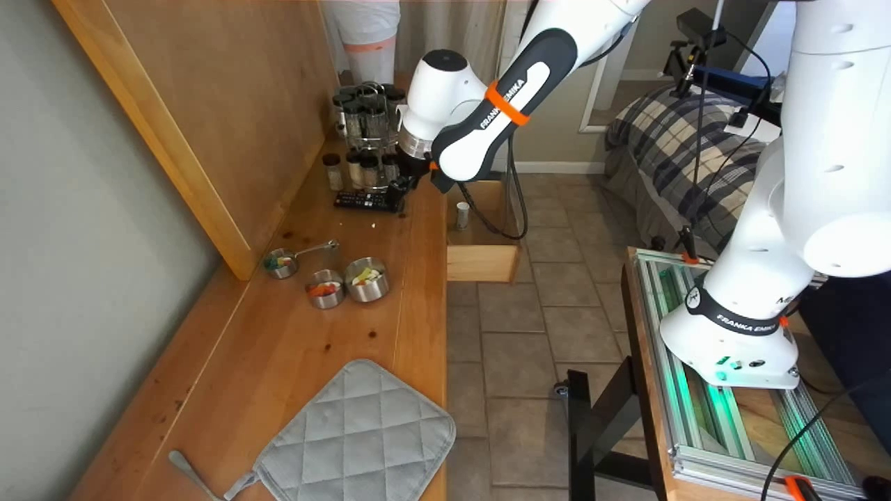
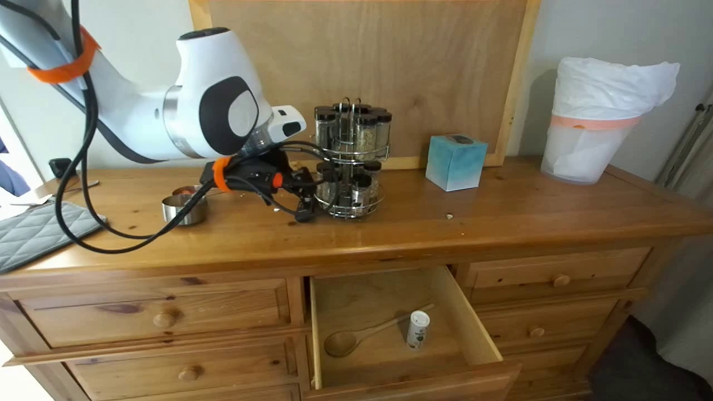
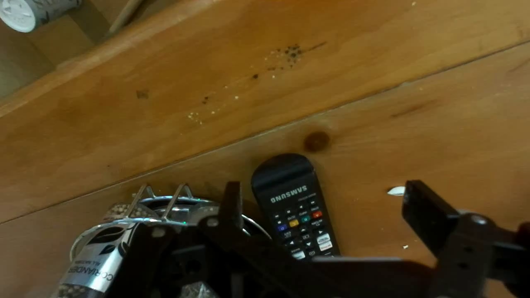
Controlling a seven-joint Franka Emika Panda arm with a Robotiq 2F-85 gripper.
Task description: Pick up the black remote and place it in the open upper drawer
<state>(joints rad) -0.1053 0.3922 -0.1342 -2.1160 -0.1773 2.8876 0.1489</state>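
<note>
The wrist view shows us the gripper (image 3: 325, 203), fingers (image 3: 426, 215) apart, with the black remote (image 3: 295, 203) between them on the wooden top (image 3: 352, 136), right of the spice rack (image 3: 176, 203); we judge grasping is in hand, needing next careful closing.

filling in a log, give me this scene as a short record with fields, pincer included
target: black Samsung remote, lying on the dresser top beside the two-tier spice rack
grasp: pincer open, jaws either side of the remote in the wrist view, not gripping
destination: upper drawer, pulled open, remote not inside
drawer contents: wooden spoon, white-topped shaker
elsewhere on top: grey quilted pot holder, three metal measuring cups, blue tissue box
</note>
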